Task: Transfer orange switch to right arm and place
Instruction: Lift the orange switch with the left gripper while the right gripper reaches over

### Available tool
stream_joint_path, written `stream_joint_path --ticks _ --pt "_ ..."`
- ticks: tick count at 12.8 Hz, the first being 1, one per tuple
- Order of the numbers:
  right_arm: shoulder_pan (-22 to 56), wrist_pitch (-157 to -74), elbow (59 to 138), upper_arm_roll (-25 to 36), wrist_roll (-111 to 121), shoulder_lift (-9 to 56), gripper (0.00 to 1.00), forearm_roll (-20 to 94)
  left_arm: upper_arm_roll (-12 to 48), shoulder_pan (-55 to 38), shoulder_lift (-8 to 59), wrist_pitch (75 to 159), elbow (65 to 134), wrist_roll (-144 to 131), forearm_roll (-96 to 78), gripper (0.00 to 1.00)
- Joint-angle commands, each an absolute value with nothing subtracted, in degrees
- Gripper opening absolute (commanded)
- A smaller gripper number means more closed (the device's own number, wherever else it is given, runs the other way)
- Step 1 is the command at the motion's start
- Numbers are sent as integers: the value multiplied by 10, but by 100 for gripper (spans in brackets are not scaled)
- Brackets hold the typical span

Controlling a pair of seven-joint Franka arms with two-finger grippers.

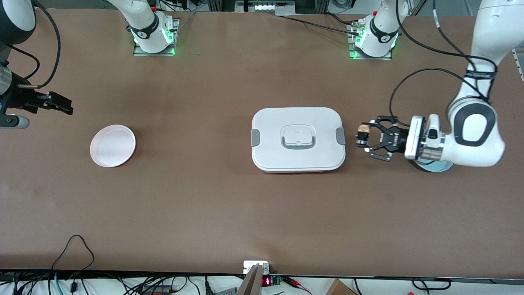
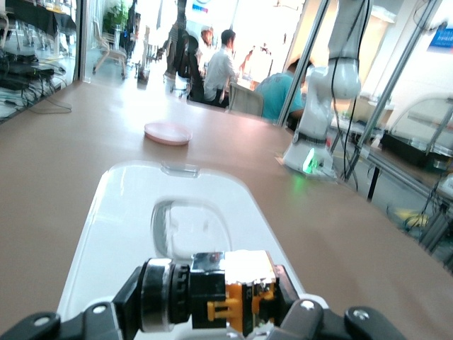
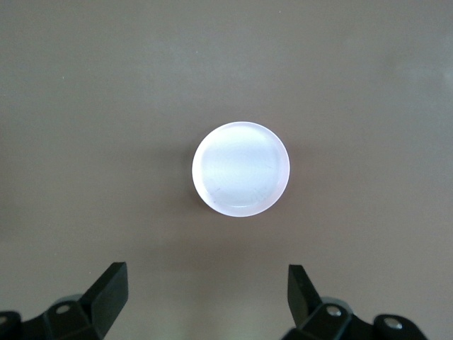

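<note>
Front view: brown table (image 1: 229,205) with two arms, a white box and a pink dish.
Left gripper (image 1: 362,138): held level above the table, just beside the box at the left arm's end; jaws closed on the switch.
Switch (image 1: 362,134): clamped between the left jaws, off the table; its black barrel and orange-yellow parts show close up in the left wrist view (image 2: 212,290).
Box (image 1: 298,139): white, rounded lid with grey side latches and a recessed handle, lying mid-table; in the left wrist view (image 2: 134,212) it stretches out right ahead of the held switch.
Dish (image 1: 112,145): round, pale pink, bare, toward the right arm's end of the table, well apart from the box.
Right gripper (image 1: 55,103): in the air near the table edge at the right arm's end, not touching the dish; jaws spread wide with nothing between them, and in the right wrist view (image 3: 205,290) the dish (image 3: 241,168) lies straight below.
Blue disc (image 1: 434,166): partly hidden under the left arm's wrist, on the table.
</note>
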State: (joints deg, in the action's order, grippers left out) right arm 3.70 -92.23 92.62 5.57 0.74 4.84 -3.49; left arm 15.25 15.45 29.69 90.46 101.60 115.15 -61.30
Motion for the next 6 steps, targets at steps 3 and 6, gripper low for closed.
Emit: stream_joint_path --ticks 3,6 --pt "37 -897 918 49 11 48 100 -4 149 27 339 893 945 1122 -828 0" --pt "39 -903 918 48 14 53 100 50 149 -70 373 975 878 1128 -930 0"
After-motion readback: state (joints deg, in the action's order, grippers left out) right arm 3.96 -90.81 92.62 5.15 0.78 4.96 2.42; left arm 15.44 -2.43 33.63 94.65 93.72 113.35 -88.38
